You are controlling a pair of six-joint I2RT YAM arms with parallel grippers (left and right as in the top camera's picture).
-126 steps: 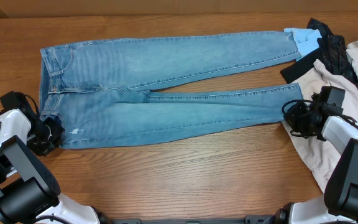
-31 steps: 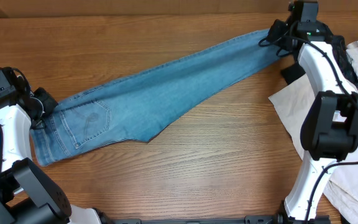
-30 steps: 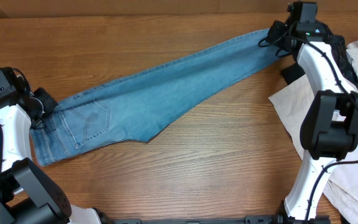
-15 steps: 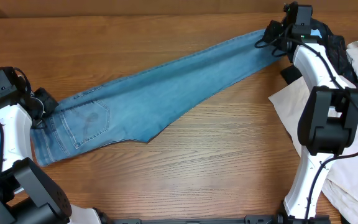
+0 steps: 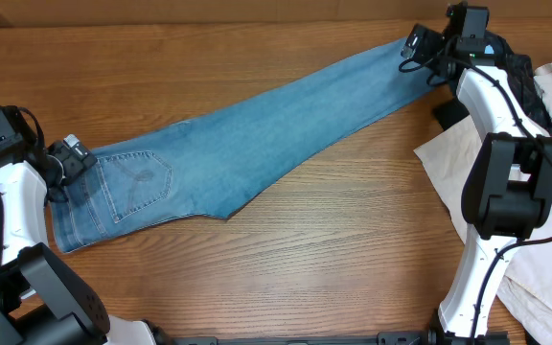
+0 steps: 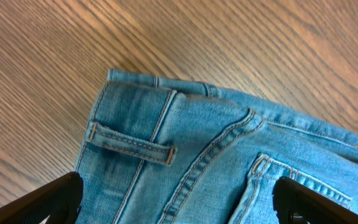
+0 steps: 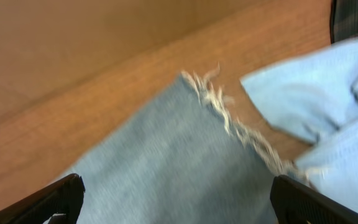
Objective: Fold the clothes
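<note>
The clothes are light-blue jeans (image 5: 247, 139), doubled lengthwise and lying in a diagonal from the lower left to the upper right of the table. My left gripper (image 5: 77, 159) stands open over the waistband end. The left wrist view shows its fingers (image 6: 55, 199) wide apart above a belt loop (image 6: 132, 144) and a stitched back pocket (image 6: 303, 186), gripping nothing. My right gripper (image 5: 418, 53) is open over the far leg end. In the right wrist view the frayed hem (image 7: 241, 124) lies flat on the wood between the spread jaws.
A cream garment (image 5: 544, 192) spreads over the right edge of the table, with a black garment (image 5: 520, 77) above it. A bright blue garment (image 7: 316, 106) lies just beyond the hem. Bare wood (image 5: 305, 259) fills the front.
Both grippers went from shut to wide open and let go of the jeans. The waistband now lies flatter on the table. The jeans have kept their diagonal position.
</note>
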